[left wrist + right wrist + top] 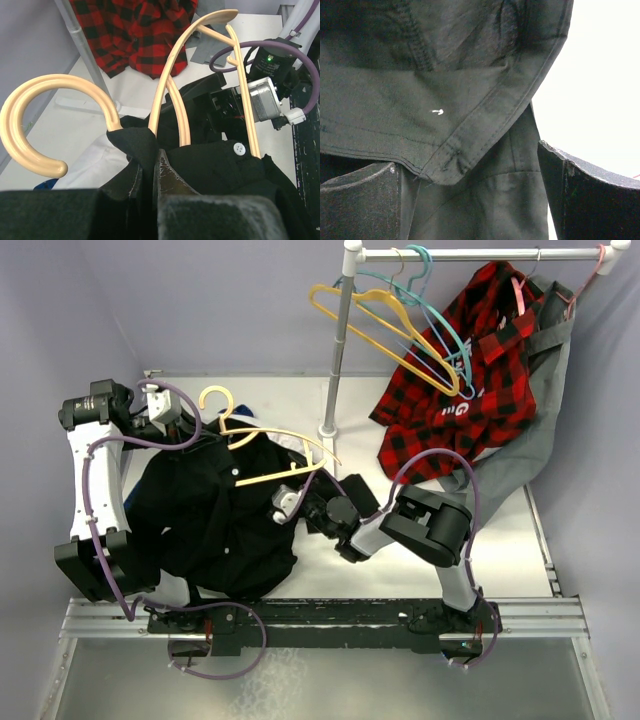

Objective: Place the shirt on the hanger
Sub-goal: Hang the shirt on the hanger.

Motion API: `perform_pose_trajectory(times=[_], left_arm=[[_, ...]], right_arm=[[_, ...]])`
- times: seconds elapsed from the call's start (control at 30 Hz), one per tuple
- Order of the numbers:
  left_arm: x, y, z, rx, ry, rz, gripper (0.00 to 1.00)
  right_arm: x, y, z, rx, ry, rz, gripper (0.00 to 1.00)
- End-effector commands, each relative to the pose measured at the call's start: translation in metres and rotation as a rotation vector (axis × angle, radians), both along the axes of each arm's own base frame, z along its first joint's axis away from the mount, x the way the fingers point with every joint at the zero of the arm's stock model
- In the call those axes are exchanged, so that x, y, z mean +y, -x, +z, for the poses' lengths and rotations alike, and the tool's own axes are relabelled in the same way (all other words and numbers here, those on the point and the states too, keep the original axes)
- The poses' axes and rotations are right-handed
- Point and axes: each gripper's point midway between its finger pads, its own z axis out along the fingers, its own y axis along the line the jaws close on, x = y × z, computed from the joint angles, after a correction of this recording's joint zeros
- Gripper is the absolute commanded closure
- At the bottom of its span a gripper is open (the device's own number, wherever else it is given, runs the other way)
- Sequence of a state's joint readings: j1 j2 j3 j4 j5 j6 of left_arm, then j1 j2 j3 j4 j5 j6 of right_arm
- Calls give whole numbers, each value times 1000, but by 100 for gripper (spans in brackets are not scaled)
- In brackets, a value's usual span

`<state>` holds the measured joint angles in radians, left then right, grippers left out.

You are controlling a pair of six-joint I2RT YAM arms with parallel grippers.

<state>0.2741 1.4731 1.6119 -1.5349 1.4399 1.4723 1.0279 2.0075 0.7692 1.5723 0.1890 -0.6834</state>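
White tabletop (480,550): shirt (210,520) bunched. Left gripper (152,175) pinches collar, hanger (170,75) neck just ahead of fingers (175,185); right gripper (470,190) gapes, hem between fingers (360,200). Best: clamp hem, draw over free hanger arm.

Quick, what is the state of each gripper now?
Left gripper: closed on the shirt collar.
Right gripper: open, holding nothing.

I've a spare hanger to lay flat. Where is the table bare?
Bare table runs along the far edge, left of the rack pole; another patch lies between the right arm and the table's right edge. The left half is crowded: black shirt, plastic hanger.
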Motion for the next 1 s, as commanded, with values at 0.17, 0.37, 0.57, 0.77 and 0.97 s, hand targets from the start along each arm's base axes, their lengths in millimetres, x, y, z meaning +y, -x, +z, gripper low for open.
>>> perform_pose_trajectory(times=[0.17,0.37,0.57,0.77,0.97], left_arm=[[-9,9,16,-19,51,-22,100],[-13,15,17,-15,48,-30,100],[-18,20,19,-31,29,-44,100],[-11,20,8,-60,-77,-30,100],[-4,19,8,-109,-172,-7,100]], right_arm=[[-7,4,98,-200,-326,23,37],[-23,17,121,-170,-402,58,82],[-58,17,111,-135,-381,-51,100],[-99,8,88,-110,-310,-211,100],[-124,2,75,-102,-263,-290,100]])
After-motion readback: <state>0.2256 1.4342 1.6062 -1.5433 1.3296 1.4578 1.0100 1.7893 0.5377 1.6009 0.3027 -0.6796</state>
